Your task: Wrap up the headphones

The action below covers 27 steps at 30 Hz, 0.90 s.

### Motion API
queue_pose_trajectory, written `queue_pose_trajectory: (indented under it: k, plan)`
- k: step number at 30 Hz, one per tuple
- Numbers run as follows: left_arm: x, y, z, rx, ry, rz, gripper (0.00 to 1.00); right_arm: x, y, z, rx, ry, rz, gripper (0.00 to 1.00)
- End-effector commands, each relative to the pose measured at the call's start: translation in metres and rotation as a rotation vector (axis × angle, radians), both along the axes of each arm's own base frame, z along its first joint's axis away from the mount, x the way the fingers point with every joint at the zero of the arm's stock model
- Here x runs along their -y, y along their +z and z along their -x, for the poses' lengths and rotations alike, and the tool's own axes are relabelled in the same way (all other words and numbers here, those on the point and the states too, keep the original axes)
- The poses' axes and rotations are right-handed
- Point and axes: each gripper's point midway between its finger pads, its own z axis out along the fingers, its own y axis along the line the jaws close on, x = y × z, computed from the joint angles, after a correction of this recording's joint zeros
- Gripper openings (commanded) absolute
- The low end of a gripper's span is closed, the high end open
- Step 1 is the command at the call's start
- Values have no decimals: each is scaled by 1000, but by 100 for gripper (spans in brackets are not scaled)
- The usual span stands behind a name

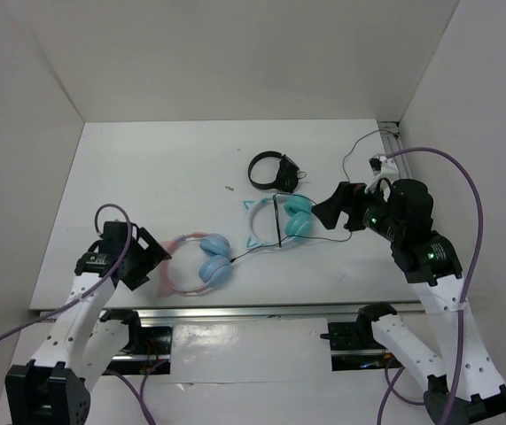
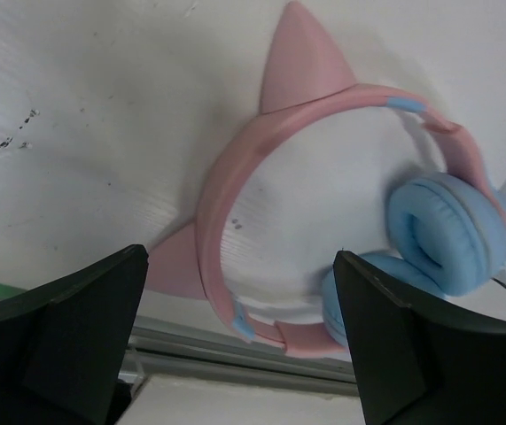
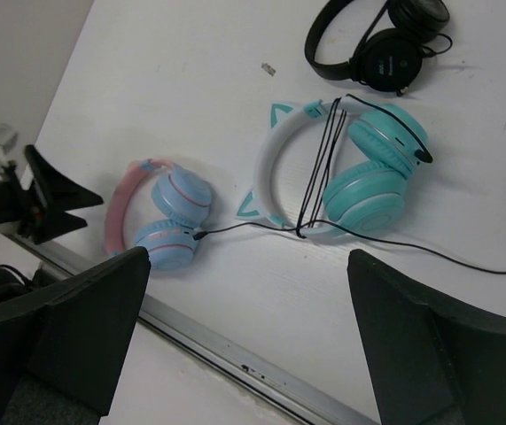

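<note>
The headphones (image 1: 198,264) have a pink cat-eared headband (image 2: 226,199) and light blue ear cups (image 2: 447,235). They lie flat near the table's front edge. Their thin black cable (image 3: 235,227) runs right from the lower cup, passes the white-and-teal headphones (image 3: 346,173) and trails off to the right. My left gripper (image 1: 151,257) is open and empty just left of the headband, which shows between its jaws in the left wrist view (image 2: 240,292). My right gripper (image 1: 332,209) is open and empty, raised right of the teal headphones, also seen in the right wrist view (image 3: 248,266).
Smaller black headphones (image 1: 270,170) lie behind the teal pair. A grey wire and white connector (image 1: 378,163) sit at the back right corner. White walls stand on three sides. A metal rail (image 1: 253,310) runs along the front edge.
</note>
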Motion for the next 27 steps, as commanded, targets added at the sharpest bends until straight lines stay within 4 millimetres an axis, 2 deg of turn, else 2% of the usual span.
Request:
queue_pose_trajectory:
  k: [1,3,9,12,14,15,17,22,24,27]
  plan:
    - [-3,-21,-15,13,62,-21,98,-9,27,3,109,60,-33,100]
    - [-5,-42,-7,-63,59,-46,98,-9,27,3,109,60,-33,100]
    - [-16,-49,-13,-52,75,-139,94,-8,32,8,131,60,-38,100]
    - [-19,-58,-13,-85,55,-173,81,-8,34,7,140,60,-40,100]
    - [-20,-57,-22,-76,47,-201,80,-8,31,6,131,60,-38,100]
    - [-18,-64,-18,-114,33,-208,77,-8,31,6,131,60,-38,100]
    - [-18,-66,-25,-105,8,-228,74,-8,31,6,131,60,-38,100]
    - [-5,-76,-23,-143,-51,-198,66,-6,30,8,132,50,-35,100]
    - [-4,-76,-23,-141,-57,-207,57,-5,36,10,150,50,-39,100]
    - [-4,-74,-19,-153,-63,-218,45,-2,34,9,143,30,-30,100]
